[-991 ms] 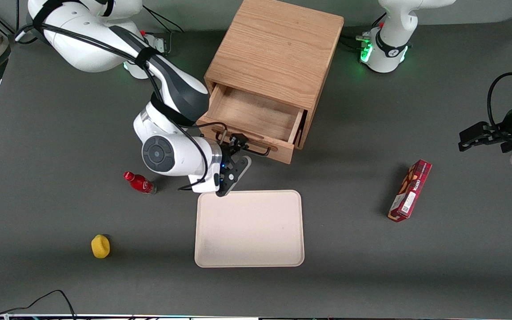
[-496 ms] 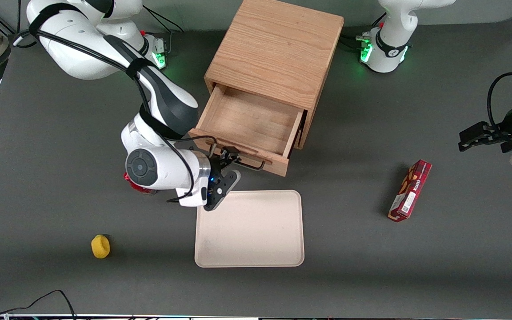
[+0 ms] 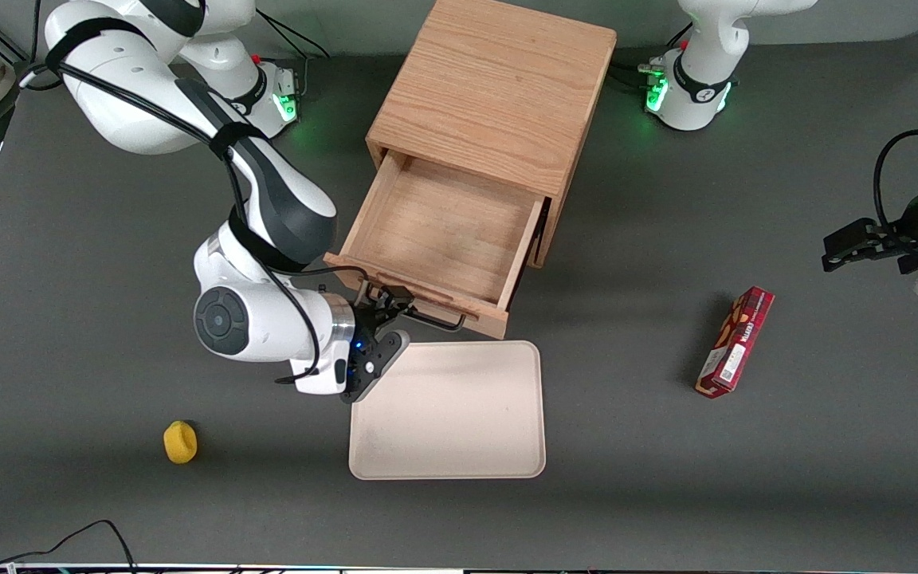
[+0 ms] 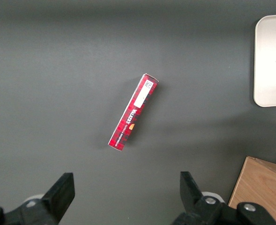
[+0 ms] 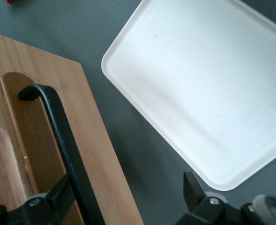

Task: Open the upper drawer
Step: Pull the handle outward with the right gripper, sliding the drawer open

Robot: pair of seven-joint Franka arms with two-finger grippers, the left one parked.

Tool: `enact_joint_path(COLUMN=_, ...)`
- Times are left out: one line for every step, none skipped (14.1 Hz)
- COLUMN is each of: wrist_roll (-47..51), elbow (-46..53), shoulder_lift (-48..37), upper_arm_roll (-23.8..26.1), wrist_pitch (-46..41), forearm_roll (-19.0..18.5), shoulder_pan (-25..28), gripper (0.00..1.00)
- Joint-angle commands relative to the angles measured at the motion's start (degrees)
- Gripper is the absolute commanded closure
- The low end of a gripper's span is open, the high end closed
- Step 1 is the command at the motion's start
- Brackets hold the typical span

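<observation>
My open claw [image 3: 390, 307] sits at the thin black wire loop handle [image 3: 437, 321] of the light oak upper drawer [image 3: 435, 239], pulled well out.

The upper drawer [image 3: 435, 239] stands pulled well out of its oak cabinet [image 3: 499, 88], bare wooden floor showing. The gripper [image 3: 386, 307] sits at its black wire handle [image 3: 439, 320] (front panel facing the camera).

upper drawer [image 3: 439, 239] cavity open above, gripper [image 3: 392, 312] at handle (tray [image 3: 447, 410] just beside) — crowded
</observation>
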Motion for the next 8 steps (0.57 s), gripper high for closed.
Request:
enact_joint_path(wrist_roll=-5.1, elbow=4.3, shoulder_lift=1.5, upper_arm_roll=-1.6, wrist_pitch=-1.2, forearm_roll=-1.4, shoulder_pan=0.5, gripper=0.0)
enact_joint_path(wrist_roll=-7.4, elbow=5.0, shoulder_lift=1.5, upper_arm_roll=-2.6, wrist_pitch=-2.2, forearm_roll=-1.4, shoulder_pan=0.5, gripper=0.0)
enact_joint_path(wrist_roll=-9.1, elbow=6.1, shoulder_lift=1.5, upper_arm_roll=-3.2, wrist_pitch=-2.6, forearm_roll=-1.3, shoulder_pan=0.4, gripper=0.0)
enact_joint_path(wrist_roll=-10.0, elbow=7.4, shoulder_lift=1.5, upper_arm_roll=-3.4, wrist_pitch=-3.3, forearm_roll=-1.4, shoulder_pan=0.4, gripper=0.0)
enact_joint_path(wrist_roll=-10.2, elbow=8.7, shoulder_lift=1.5, upper_arm_roll=-3.4, wrist_pitch=-4.2, forearm_roll=-1.4, shoulder_pan=0.4, gripper=0.0)
enact_joint_path(wrist_roll=-10.0, elbow=9.4, shoulder_lift=0.7, upper_arm_roll=-3.3, wrist_pitch=-5.2, forearm_roll=-1.5, shoulder_pan=0.6, gripper=0.0)
enact_joint_path(wrist_roll=-10.0, elbow=9.4, shoulder_lift=-0.7, upper_arm_roll=-3.3, wrist_pitch=-6.2, forearm_roll=-1.5, shoulder_pan=0.6, gripper=0.0)
enact_joint_path(wrist_roll=-9.5, elbow=9.3, shoulder_lift=-4.2, upper_arm_roll=-3.3, wrist_pitch=-7.8, forearm_roll=-1.6, shoulder_pan=0.6, gripper=0.0)
